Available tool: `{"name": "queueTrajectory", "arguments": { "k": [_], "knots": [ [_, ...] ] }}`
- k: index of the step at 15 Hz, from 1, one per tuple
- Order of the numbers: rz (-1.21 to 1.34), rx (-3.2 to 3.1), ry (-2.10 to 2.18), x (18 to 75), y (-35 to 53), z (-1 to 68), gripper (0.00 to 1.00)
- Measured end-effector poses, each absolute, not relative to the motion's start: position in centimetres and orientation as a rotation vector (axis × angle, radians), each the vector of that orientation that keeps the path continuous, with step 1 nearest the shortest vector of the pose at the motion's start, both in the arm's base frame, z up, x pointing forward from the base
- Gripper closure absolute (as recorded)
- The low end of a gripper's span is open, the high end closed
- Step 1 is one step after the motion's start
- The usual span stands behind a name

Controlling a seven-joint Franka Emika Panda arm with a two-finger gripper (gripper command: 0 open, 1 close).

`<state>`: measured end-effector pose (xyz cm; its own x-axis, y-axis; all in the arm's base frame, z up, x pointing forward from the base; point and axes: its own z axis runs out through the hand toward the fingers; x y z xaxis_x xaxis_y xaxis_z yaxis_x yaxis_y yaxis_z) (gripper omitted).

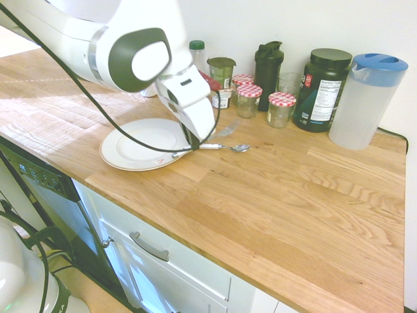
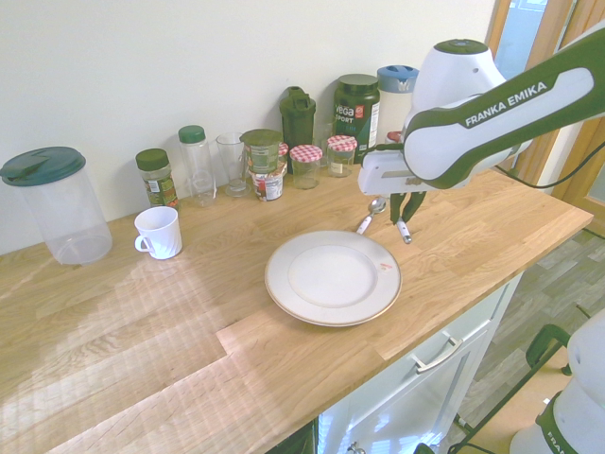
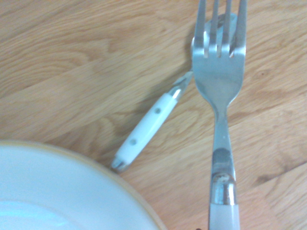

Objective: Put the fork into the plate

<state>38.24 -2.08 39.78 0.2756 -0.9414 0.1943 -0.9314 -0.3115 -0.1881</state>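
The fork (image 3: 219,86) has silver tines and a white handle, and my gripper (image 2: 408,210) is shut on that handle just above the counter. In the second exterior view the fork's white handle end (image 2: 404,232) pokes out below the fingers. The gripper (image 1: 193,138) hangs at the right edge of the round cream plate (image 1: 127,153), whose rim (image 2: 378,293) bears a small red mark. A white-handled spoon (image 1: 225,147) lies on the wood beside the plate (image 3: 43,191). In the wrist view the spoon (image 3: 144,132) runs partly under the fork's tines.
Along the wall stand red-checked jars (image 1: 281,107), a dark shaker bottle (image 1: 268,65), a dark supplement tub (image 1: 322,88) and a blue-lidded pitcher (image 1: 365,98). Further left are a white mug (image 2: 158,232), a glass (image 2: 231,163), spice jars (image 2: 156,177) and a second pitcher (image 2: 55,203).
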Motion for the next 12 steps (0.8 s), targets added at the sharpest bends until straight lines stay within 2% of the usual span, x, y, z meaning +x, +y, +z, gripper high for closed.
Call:
{"name": "queueTrajectory", "arguments": {
  "k": [7, 12],
  "knots": [
    [-0.5, -2.631, 1.783, 32.0, 14.6, 41.2, 1.0],
    [-0.461, -2.645, 1.809, 31.4, 16.5, 39.5, 1.0]
  ]
}}
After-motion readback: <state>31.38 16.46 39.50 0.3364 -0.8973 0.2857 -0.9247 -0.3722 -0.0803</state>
